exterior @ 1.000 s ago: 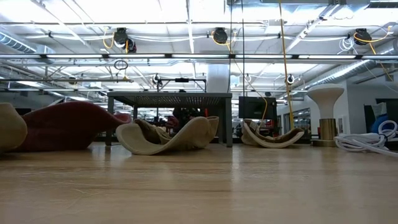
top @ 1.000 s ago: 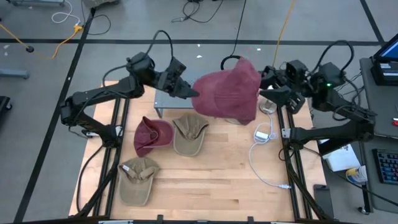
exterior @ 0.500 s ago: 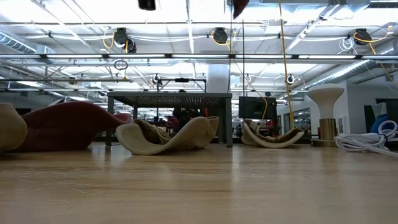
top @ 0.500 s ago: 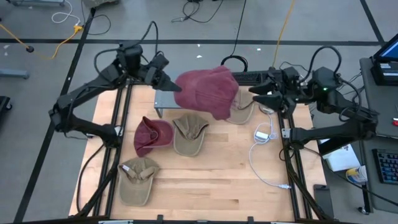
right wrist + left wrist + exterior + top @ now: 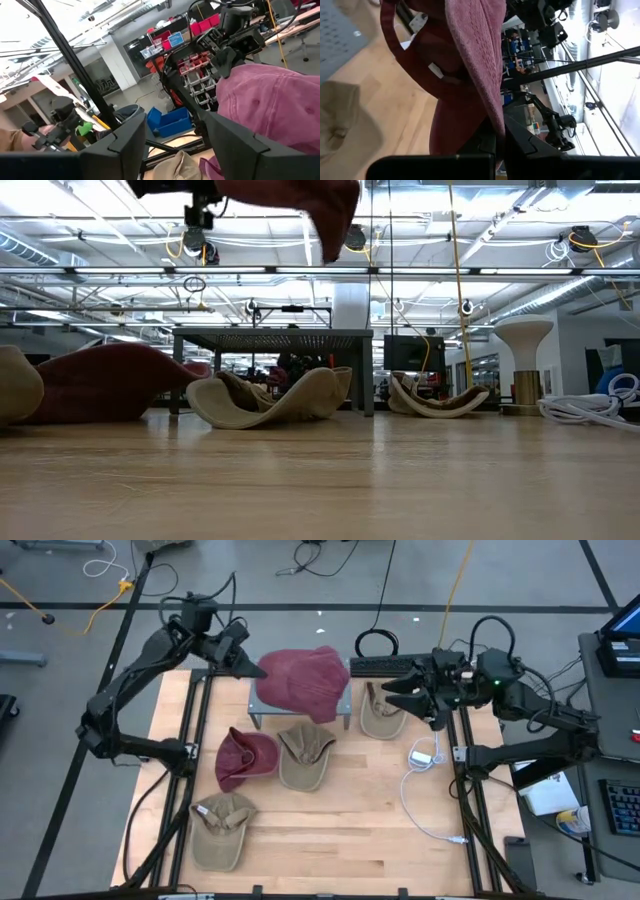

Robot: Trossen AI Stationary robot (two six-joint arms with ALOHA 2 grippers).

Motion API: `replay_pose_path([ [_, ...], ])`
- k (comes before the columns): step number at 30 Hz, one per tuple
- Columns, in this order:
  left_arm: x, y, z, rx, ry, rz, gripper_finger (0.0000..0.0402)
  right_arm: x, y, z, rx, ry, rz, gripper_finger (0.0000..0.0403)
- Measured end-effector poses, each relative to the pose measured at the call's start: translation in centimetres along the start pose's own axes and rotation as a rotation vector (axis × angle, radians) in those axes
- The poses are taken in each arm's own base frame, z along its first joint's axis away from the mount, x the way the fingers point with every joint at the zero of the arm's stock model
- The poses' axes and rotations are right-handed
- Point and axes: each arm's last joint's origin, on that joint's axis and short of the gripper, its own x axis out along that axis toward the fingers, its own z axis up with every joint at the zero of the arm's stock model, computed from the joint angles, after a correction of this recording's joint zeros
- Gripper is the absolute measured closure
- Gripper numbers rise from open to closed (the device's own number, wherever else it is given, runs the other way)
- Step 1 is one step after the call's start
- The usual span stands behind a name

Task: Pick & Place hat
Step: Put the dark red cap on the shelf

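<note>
A maroon hat point(image 5: 300, 682) hangs in the air over a small grey stand point(image 5: 263, 706) at the table's far middle; it also shows in the low view as a maroon hat point(image 5: 300, 200) at the top and in the left wrist view point(image 5: 470, 65). My left gripper point(image 5: 250, 664) is shut on its left edge. My right gripper point(image 5: 392, 696) stands open to the hat's right, apart from it, its fingers point(image 5: 125, 142) with nothing between them. My left gripper pinches the hat's rim point(image 5: 494, 117) between its two fingers, at the hat's left side point(image 5: 262, 668). The fingers come nearly level from the table's far left. The hat hangs to the right of and below them, clear of the stand and the table.
On the table lie another maroon hat point(image 5: 245, 758), a tan hat point(image 5: 307, 755) beside it, a tan hat point(image 5: 222, 830) near the front left and a tan hat point(image 5: 382, 712) under my right gripper. A white round-topped post point(image 5: 523, 365) and a white cable point(image 5: 425, 758) are at the right.
My left gripper has swung toward the table's left and far edge and sunk a little, carrying the maroon hat away from my right gripper until it hangs over the grey stand; its lower edge has come into the top of the low view. My right gripper has drifted slightly left.
</note>
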Motion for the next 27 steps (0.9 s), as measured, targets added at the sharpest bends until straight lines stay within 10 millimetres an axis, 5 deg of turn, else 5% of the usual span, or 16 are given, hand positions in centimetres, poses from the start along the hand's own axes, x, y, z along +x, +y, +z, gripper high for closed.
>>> replay_pose_path([
  [18, -7.2, 2.6, -2.4, -0.076, -0.155, 0.006, 0.0394, 3.6, -2.3, -1.8, -0.119, 0.074, -0.112, 0.0202],
  [27, -7.4, 3.2, -2.0, -0.067, -0.176, 0.082, 0.0394, 4.5, -2.8, -2.2, -0.172, 0.098, -0.117, 0.0202],
])
